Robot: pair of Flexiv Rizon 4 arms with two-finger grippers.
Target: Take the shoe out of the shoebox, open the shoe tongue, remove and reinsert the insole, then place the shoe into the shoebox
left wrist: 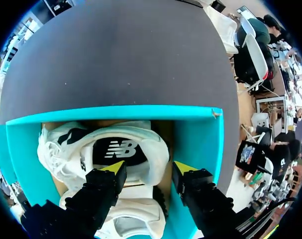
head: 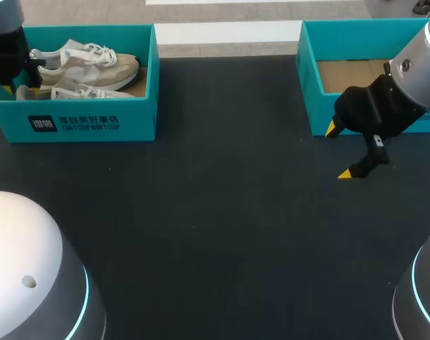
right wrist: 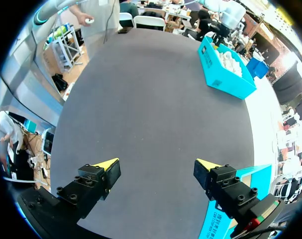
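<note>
Two white and beige shoes lie side by side in the teal shoebox (head: 94, 122) at the far left, heels toward my left arm. My left gripper (head: 22, 89) hangs inside that box at the heel end. In the left wrist view the left gripper (left wrist: 150, 167) straddles the heel of one shoe (left wrist: 126, 149). One fingertip (left wrist: 116, 167) is over the shoe's opening and the other is just outside the heel, with a thin gap showing, so the gripper is open. The second shoe (left wrist: 136, 219) lies under the gripper. My right gripper (head: 338, 151) is open and empty over the mat.
A second teal box (head: 314, 99) with a bare cardboard floor stands at the far right, right behind my right gripper. Dark mat (head: 215, 212) spreads between the two boxes. In the right wrist view, the shoebox with the shoes (right wrist: 225, 69) shows far across the table.
</note>
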